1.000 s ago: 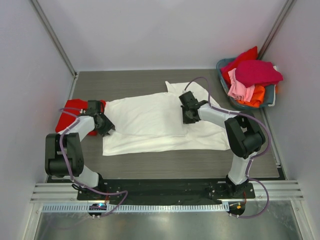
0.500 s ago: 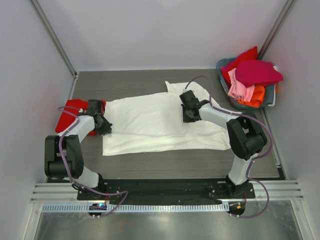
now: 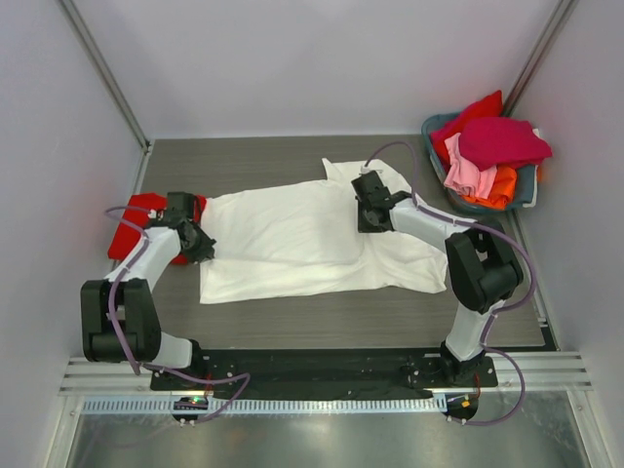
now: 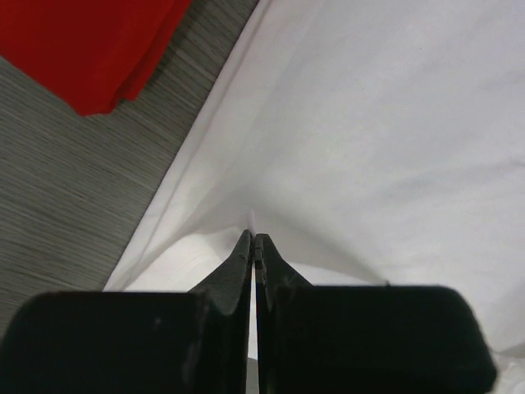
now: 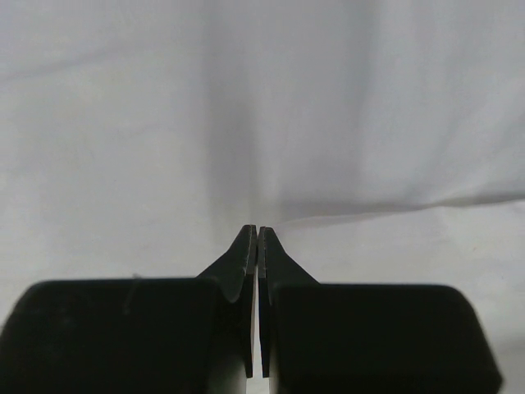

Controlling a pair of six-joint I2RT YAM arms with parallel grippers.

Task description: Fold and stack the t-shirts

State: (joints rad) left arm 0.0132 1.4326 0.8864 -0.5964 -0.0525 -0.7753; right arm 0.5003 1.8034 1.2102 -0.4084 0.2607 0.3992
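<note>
No legible text, label, brand, number or sign in any view. Large white cloth t-shirt (image 3: pixel 292 244) spread at table centre: visible face plain, no print readable.

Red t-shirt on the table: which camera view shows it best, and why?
Top external: the red t-shirt shows partly hidden by the left arm, left of the white t-shirt. Left wrist catches just a corner; right wrist shows only white cloth.

Black-and-white arms (image 3: pixel 156 252), looping purple cables (image 3: pixel 390 145)
</note>
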